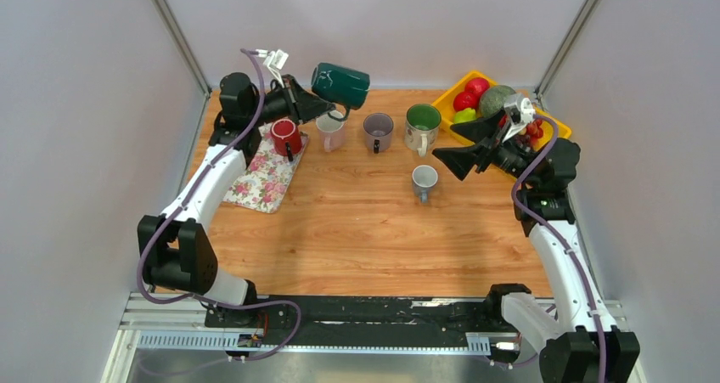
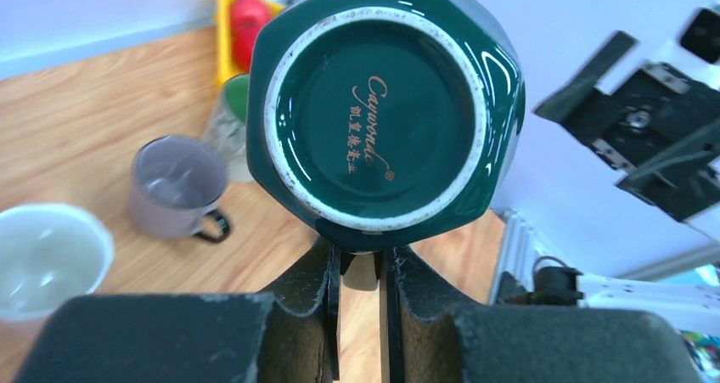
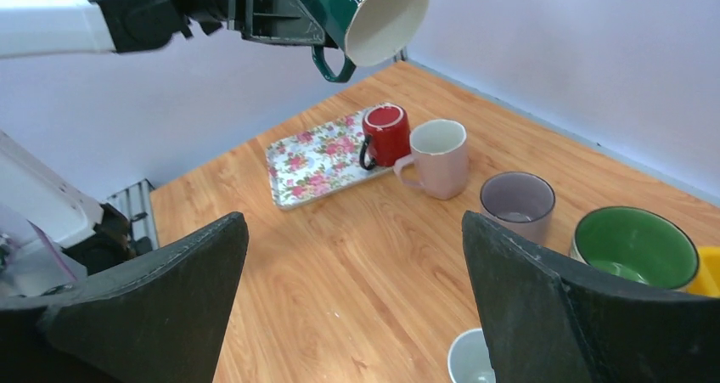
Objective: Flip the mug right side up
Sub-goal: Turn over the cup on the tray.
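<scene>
A dark green mug (image 1: 341, 84) hangs in the air above the back left of the table, lying on its side with its mouth toward the right. My left gripper (image 1: 327, 107) is shut on its handle. The left wrist view shows the mug's base (image 2: 382, 111) facing the camera, just above my nearly closed fingertips (image 2: 361, 260). The right wrist view shows the cream inside of the mug (image 3: 357, 9) and its handle hanging below. My right gripper (image 1: 446, 143) is wide open and empty above the table at the right, also seen in the right wrist view (image 3: 352, 222).
A red mug (image 1: 285, 135) stands on a floral tray (image 1: 267, 179). A pink mug (image 1: 329, 131), a grey mug (image 1: 378, 131), a green-lined mug (image 1: 423, 124) and a small blue mug (image 1: 424, 179) stand upright. A yellow tray (image 1: 458, 86) holds fruit at the back right.
</scene>
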`<state>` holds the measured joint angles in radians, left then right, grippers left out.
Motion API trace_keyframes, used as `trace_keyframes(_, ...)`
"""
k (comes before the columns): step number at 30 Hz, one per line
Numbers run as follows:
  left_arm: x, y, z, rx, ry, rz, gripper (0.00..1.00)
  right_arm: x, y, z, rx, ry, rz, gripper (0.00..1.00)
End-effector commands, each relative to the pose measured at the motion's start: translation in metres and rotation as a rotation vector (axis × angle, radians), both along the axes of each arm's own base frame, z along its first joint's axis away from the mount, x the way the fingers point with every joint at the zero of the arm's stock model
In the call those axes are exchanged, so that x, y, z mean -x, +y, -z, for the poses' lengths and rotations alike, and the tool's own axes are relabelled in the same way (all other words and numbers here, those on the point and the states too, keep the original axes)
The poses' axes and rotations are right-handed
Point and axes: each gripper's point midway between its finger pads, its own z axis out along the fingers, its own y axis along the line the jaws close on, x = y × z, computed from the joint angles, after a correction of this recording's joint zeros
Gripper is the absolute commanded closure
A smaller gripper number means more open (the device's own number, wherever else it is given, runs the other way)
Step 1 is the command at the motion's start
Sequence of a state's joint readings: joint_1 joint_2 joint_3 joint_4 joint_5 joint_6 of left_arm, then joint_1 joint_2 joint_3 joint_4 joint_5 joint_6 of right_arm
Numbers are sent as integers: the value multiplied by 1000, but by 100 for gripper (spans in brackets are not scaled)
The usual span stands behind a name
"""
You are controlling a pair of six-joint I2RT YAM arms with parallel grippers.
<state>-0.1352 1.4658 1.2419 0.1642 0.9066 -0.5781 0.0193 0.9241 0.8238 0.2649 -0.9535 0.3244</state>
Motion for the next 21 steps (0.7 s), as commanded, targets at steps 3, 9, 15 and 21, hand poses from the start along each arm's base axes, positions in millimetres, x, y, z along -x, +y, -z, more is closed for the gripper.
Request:
trace_keyframes(3,45,-31,-93,249,-257,153,100,19,10,-53,-176,-92,-104,0)
trace_keyframes(9,64,-50,-91,338,-218,203,100,17,15,-68,-291,-120,-103,0)
trace_keyframes(15,79,-55,-91,415,-219,213,100,17,35,-62,-284,-106,-158,0)
trace_keyframes(21,84,-51,-90,481,-233,198,100,10,52,-57,-292,-62,-201,0)
